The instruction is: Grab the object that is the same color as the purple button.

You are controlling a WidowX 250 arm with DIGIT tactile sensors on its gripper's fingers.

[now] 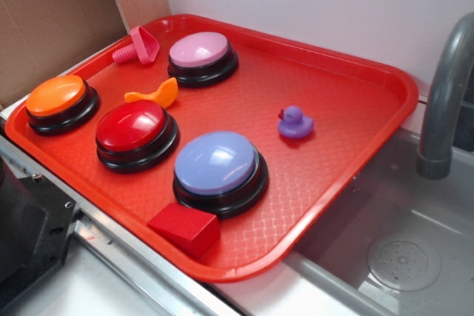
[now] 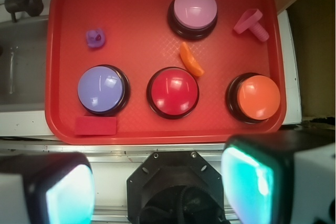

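Observation:
A tiny purple rubber duck (image 1: 295, 122) with a dark red beak sits on the red tray (image 1: 355, 101), right of the buttons; in the wrist view the duck (image 2: 96, 38) is at the tray's upper left. The large lavender-blue dome button (image 1: 217, 164) on a black base stands near the tray's front edge, and shows in the wrist view (image 2: 101, 88) too. My gripper (image 2: 157, 182) is open and empty, held high above the robot base, well short of the tray. It does not show in the exterior view.
On the tray are a pink button (image 1: 200, 53), a red button (image 1: 133, 129), an orange button (image 1: 59, 98), a red block (image 1: 185, 227), an orange curved piece (image 1: 155, 95) and a pink peg (image 1: 139, 46). A sink (image 1: 400, 257) with a grey faucet (image 1: 444, 101) lies to the right. Cardboard (image 1: 52, 12) stands at back left.

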